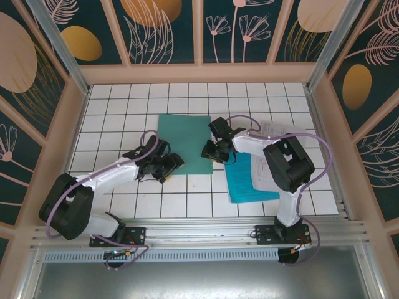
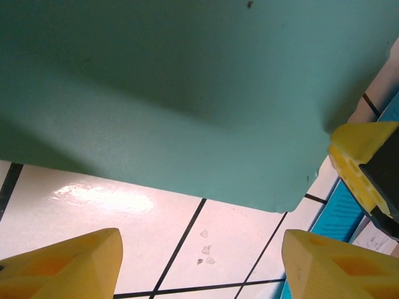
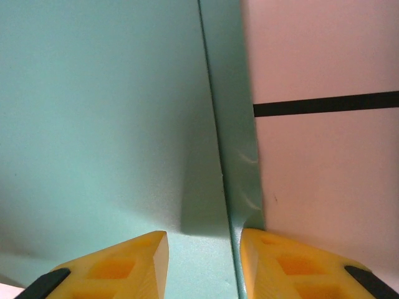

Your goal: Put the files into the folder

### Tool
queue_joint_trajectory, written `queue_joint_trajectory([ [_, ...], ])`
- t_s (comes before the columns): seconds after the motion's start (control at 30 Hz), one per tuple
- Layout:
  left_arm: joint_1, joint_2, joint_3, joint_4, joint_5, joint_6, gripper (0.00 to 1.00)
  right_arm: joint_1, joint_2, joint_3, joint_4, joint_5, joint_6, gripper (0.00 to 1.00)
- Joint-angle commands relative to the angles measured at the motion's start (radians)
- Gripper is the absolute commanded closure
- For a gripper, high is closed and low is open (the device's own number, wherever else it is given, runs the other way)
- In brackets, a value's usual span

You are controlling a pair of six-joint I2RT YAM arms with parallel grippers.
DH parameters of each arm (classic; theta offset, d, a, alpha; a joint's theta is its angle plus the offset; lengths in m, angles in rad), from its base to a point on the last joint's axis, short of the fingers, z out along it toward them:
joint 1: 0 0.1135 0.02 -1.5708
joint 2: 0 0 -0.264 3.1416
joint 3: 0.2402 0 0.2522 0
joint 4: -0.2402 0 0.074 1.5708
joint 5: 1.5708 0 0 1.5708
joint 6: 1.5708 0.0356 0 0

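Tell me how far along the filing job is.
Done: nothing filed; the folder looks closed. In hand: the right gripper straddles its right edge, jaws partly apart, apparently to lift the cover; the left gripper hovers open at its near edge. Left: the cyan sheet and white sheets beside it.

Table: white tiles with a black grid, framed by a pale raised rim; glossy in the left wrist view, with a few small pale specks on one tile. Lying flat on it: dark teal-green folder, closed, mid-table; cyan-blue sheet just right of the folder's near corner; white printed sheets by it further right, partly hidden, overlap unclear.
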Motion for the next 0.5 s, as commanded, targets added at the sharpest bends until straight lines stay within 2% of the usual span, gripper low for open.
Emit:
queue_joint_trajectory([
  [0.0,-0.005,-0.007,-0.03,0.054,0.021,-0.069,0.29,-0.006,0.019,-0.031,-0.012,-0.005,-0.01,0.62],
  [0.2,-0.005,-0.036,-0.113,0.177,0.01,-0.196,0.26,-0.013,0.036,-0.066,-0.012,-0.014,0.011,0.62],
  [0.33,-0.006,-0.077,-0.17,0.294,-0.045,-0.278,0.28,-0.015,0.037,-0.078,-0.013,-0.023,0.012,0.61],
  [0.47,-0.007,-0.062,-0.21,0.412,-0.038,-0.325,0.31,-0.017,0.042,-0.073,-0.016,-0.028,0.009,0.61],
])
